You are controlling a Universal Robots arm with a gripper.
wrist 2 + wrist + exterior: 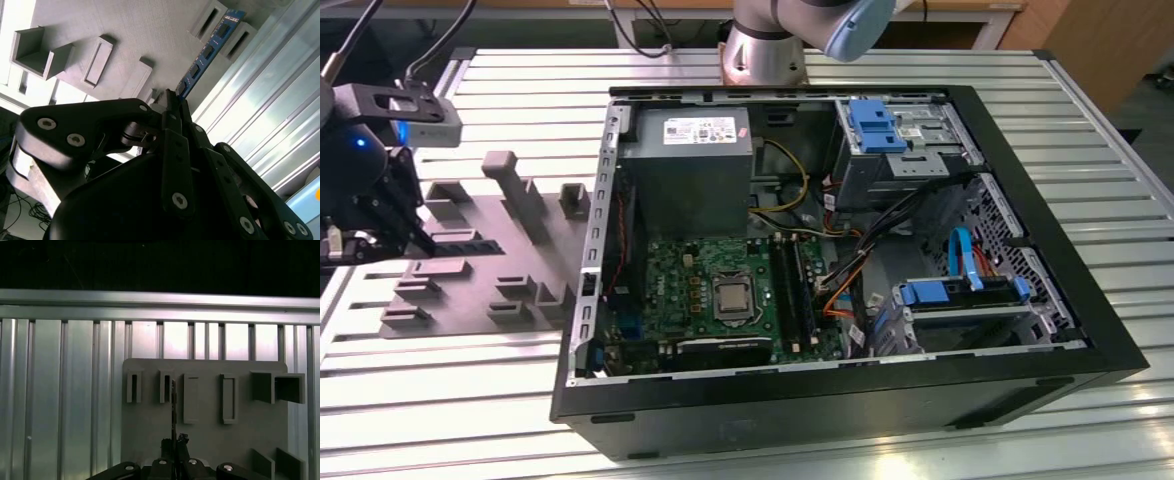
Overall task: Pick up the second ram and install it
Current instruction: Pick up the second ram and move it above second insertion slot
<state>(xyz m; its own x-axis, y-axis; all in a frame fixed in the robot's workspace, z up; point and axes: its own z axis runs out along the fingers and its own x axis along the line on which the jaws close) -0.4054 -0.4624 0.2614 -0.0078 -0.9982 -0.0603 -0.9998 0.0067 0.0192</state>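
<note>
Where the gripper (pixel 172 99) presses its fingertips together, the second ram (pixel 207 49) is pinched by one short end, the jaws closed tight on it. In the second wrist view it is a thin blue board carrying a row of dark chips, and it reaches straight out from the fingertips towards the grey holder plate (pixel 100 17). In the first wrist view the stick shows edge-on as a thin dark line over that plate, between a narrow slotted block (pixel 165 387) and a longer rectangular frame (pixel 190 397). Whether its far end touches the holder cannot be told. Two narrow slotted blocks on the plate show dark slots; beside them stand two longer frames and some open box shapes. The plate lies on a ribbed metal table (pixel 65 390).

In the exterior view the gripper hangs at the exterior view's left edge, over that end of the plate and well apart from the open computer case (pixel 854 410). The arm (pixel 767 45) rises from its base behind the case. Inside the case lie a green motherboard (pixel 680 280) with long black slot rails (pixel 790 285), a grey power supply (pixel 687 165), blue drive brackets (pixel 874 125) and loose cables (pixel 847 270).
</note>
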